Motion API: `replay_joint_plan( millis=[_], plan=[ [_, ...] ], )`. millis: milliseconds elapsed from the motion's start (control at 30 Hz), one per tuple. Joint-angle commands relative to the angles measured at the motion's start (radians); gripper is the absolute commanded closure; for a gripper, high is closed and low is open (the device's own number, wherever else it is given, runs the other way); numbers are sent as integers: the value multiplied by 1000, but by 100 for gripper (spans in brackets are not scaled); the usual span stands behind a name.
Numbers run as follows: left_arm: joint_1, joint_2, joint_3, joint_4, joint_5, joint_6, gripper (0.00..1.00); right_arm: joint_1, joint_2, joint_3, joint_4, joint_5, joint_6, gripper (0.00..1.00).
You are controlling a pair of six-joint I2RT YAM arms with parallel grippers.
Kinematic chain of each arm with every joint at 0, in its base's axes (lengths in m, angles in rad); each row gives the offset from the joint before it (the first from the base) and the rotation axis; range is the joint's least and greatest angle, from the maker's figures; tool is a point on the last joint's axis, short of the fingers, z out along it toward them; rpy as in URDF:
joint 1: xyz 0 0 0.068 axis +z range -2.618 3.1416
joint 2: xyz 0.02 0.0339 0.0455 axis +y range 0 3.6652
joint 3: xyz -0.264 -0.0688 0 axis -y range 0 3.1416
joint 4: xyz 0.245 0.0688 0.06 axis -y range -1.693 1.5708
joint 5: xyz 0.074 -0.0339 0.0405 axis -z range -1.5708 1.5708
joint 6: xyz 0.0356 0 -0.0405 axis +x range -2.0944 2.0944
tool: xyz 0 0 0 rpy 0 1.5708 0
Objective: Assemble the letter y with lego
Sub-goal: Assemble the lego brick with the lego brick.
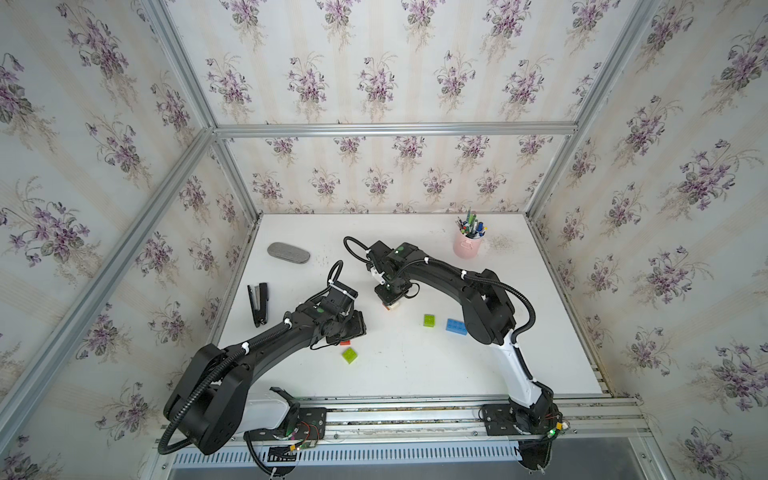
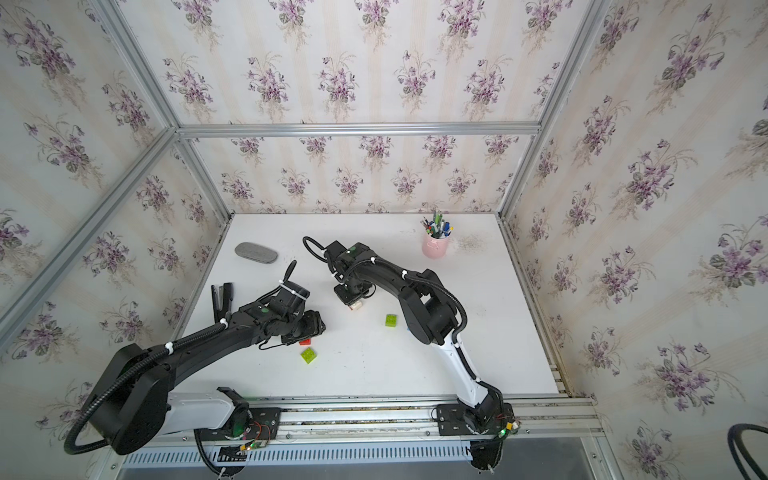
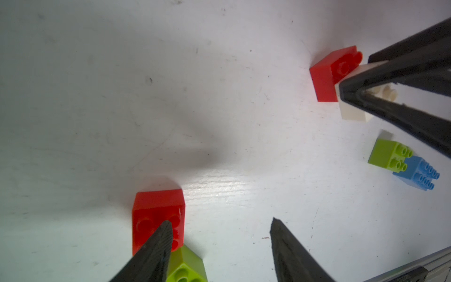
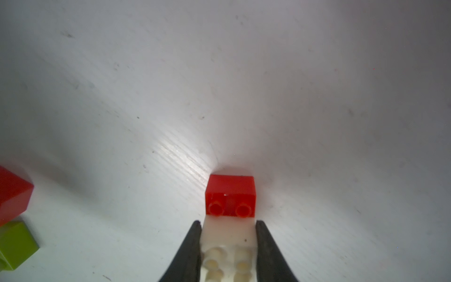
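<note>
My right gripper (image 4: 228, 223) is shut on a white brick (image 4: 228, 234), studs up, low over the table's middle (image 1: 392, 306). The white brick hides the near half of a red brick (image 4: 230, 193), of which two studs show. I cannot tell whether the two are pressed together. My left gripper (image 3: 220, 221) is open with nothing between its fingers. One fingertip hangs over a second red brick (image 3: 156, 207), which touches a lime-green brick (image 3: 188, 266). Both top views show that pair at front left (image 1: 345, 342) (image 2: 308, 355). Another green brick (image 1: 429, 320) and a blue brick (image 1: 456, 326) lie to the right.
A pink pen cup (image 1: 468, 245) stands at the back right. A grey oval case (image 1: 288, 252) lies at the back left and a black stapler (image 1: 258, 303) near the left edge. The right arm's elbow (image 1: 484, 307) hangs just beyond the blue brick.
</note>
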Motion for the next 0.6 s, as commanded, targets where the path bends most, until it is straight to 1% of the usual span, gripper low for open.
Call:
replay_joint_plan(
  millis=[0,100,233,433,567],
  plan=[
    [0,-8,-4,9,-15,-12,34,1,32,17,29,37,6,68],
    [0,-12,-4,9,-15,-13,34,1,19,21,34,38,11,56],
    [1,-11,-3,9,-15,-14,34,1,0,21,38,37,16,46],
    [0,-15,0,8,-10,-12,34,1,-51,-6,63,51,34,44],
    [1,-19,2,3,-8,-9,34,-6,-136,-96,113,73,55,44]
  ],
)
